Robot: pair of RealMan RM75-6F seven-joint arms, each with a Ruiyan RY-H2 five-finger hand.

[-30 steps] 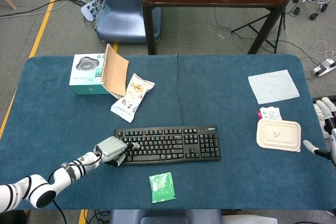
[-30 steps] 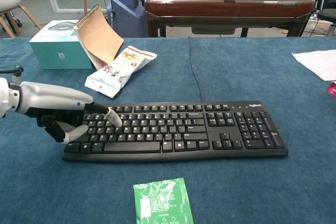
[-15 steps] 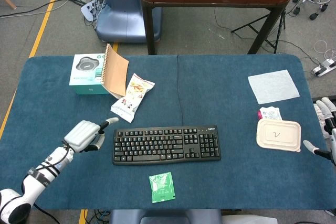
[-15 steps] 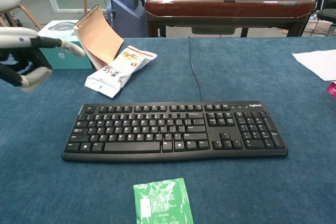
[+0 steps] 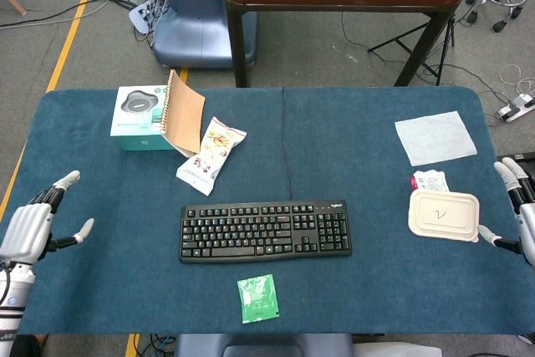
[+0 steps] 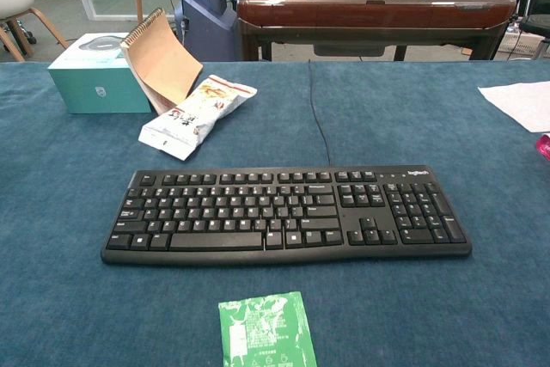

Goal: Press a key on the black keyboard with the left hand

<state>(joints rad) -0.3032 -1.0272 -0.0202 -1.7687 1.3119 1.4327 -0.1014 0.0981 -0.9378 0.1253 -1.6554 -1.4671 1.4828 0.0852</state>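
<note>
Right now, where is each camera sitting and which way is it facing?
Head view: high above the near edge, looking steeply down on the blue cloth table; the left hand and right hand show at its edges.
Chest view: low at the near edge, looking level across; no hand shows.
Shared: black keyboard, green foil sachet, brown spiral notebook.

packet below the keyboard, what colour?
Green packet with white print; clearest in the chest view.
</note>
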